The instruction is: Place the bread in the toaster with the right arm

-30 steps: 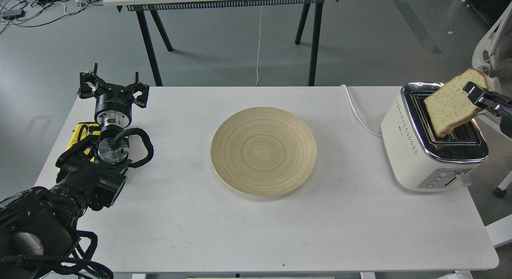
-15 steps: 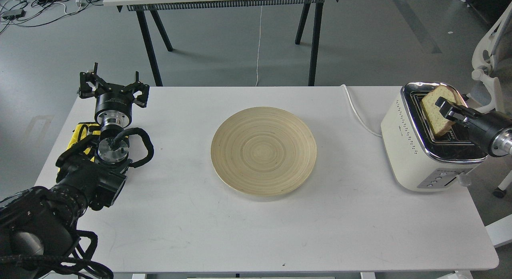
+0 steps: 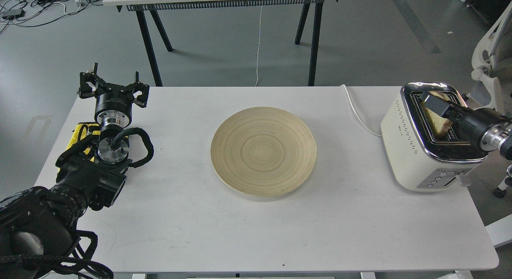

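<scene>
The cream-white toaster [image 3: 404, 151] stands at the table's right end. The bread [image 3: 437, 122] sits deep in the toaster's left slot, with only its upper part showing. My right gripper [image 3: 434, 103] comes in from the right, low over the chrome top, and is closed on the bread's upper edge. My left gripper [image 3: 113, 82] rests over the far left corner of the table, with its fingers spread and nothing in it.
A round wooden plate [image 3: 264, 151] lies bare at the table's middle. The toaster's white cable [image 3: 358, 115] runs off the far edge. A yellow object [image 3: 80, 133] sits under my left arm. A white chair [image 3: 486, 59] stands beyond the toaster.
My right gripper has moved down and left with the bread. The slice went from tilted above the toaster to sunk most of the way into the slot. The left arm is still.
</scene>
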Robot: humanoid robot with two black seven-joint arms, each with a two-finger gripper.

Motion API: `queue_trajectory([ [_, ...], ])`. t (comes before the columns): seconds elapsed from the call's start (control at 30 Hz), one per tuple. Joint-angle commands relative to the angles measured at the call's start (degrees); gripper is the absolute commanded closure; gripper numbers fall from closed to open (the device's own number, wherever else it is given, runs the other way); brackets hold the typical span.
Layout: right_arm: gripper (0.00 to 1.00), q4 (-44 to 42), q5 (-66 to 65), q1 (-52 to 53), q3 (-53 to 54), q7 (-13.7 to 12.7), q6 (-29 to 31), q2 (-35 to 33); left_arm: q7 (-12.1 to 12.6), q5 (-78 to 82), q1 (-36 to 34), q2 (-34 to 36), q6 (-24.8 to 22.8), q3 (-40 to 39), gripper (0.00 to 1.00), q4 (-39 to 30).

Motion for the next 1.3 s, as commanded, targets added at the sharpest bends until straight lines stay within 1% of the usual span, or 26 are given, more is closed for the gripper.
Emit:
queue_trajectory([
  [0.0,0.00,3.20,0.03,0.27,4.31,-0.25,1.49,-3.32,0.00,0.01,0.09,0.04,0.00,0.01,0.00,0.00],
  [0.1,0.00,5.05,1.95,0.44,10.63,-0.60,5.18,-5.70,0.00,0.01,0.00,0.04,0.00,0.01,0.00,0.00],
  [0.2,0.00,5.06,9.75,0.36,18.54,-0.86,8.70,-5.44,0.00,-0.08,0.00,0.04,0.00,0.00,0.00,0.00],
  [0.27,0.00,5.06,15.21,0.18,21.10,-0.86,9.50,-4.57,0.00,-0.08,0.09,-0.05,0.00,0.01,0.00,0.00],
  [0.37,0.00,4.71,22.33,0.27,23.57,-0.78,8.89,0.51,0.00,0.01,0.09,-0.05,0.00,0.01,0.00,0.00],
  [0.57,0.00,4.00,32.70,-0.61,25.24,0.71,8.79,10.54,0.00,0.01,0.00,-0.05,0.00,0.01,0.00,0.00],
  [0.7,0.00,0.94,39.92,-2.98,25.42,5.10,10.46,17.66,0.00,-0.08,0.00,-0.05,0.00,0.01,0.00,0.00],
  [0.77,0.00,-1.79,42.82,-4.38,25.51,6.77,14.31,21.61,0.00,0.01,0.00,0.04,0.00,0.01,0.00,0.00],
  [0.9,0.00,-10.12,46.51,-8.16,28.40,9.94,25.82,28.38,0.00,-0.08,0.01,0.04,0.00,0.00,0.00,0.00],
  [1.0,0.00,-17.94,47.40,-10.80,32.79,10.21,34.34,33.39,0.00,0.01,0.09,0.04,0.00,-0.08,0.00,0.00],
  [1.1,0.00,-24.46,47.40,-12.74,36.31,10.12,42.35,36.83,0.00,0.01,0.00,-0.05,0.00,0.01,0.00,0.00],
  [1.17,0.00,-27.71,47.40,-13.18,37.02,10.12,42.51,38.76,0.00,0.01,0.00,-0.05,0.00,0.01,0.00,0.00],
  [1.27,0.00,-28.69,47.40,-13.27,36.94,10.12,42.51,39.56,0.00,-0.08,0.00,0.04,0.00,0.01,0.00,0.00],
])
